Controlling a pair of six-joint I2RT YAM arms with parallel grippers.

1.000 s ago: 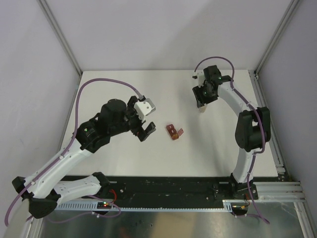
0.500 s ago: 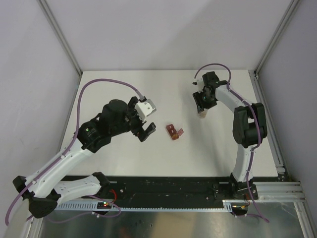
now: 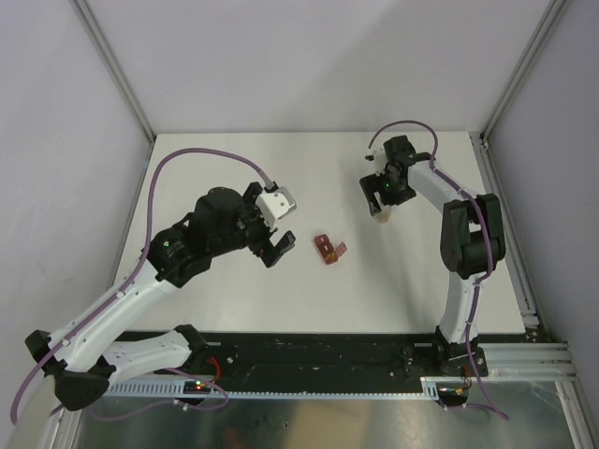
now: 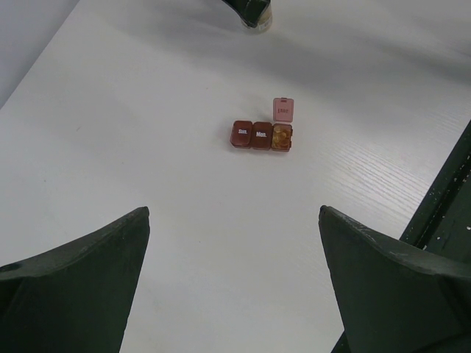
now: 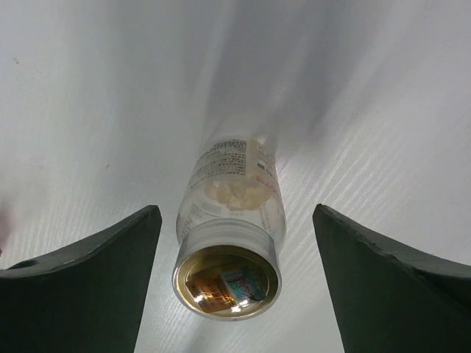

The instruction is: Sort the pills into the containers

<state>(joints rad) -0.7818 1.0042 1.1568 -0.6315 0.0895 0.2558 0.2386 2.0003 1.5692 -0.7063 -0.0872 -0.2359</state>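
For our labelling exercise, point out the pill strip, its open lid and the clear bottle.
pill strip [image 4: 262, 136], left wrist view, middle closed compartment
open lid [image 4: 283, 109], left wrist view, flap centre
clear bottle [image 5: 228, 165], right wrist view, labelled side wall

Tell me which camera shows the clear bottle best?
Right wrist view: the bottle looms large between the fingers, label and contents visible. Top view shows a mere speck under the right arm; left wrist view, a sliver at its top edge.

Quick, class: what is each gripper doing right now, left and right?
Left gripper: open, holding nothing.
Right gripper: open, one jaw on each side of the bottle, not gripping it.
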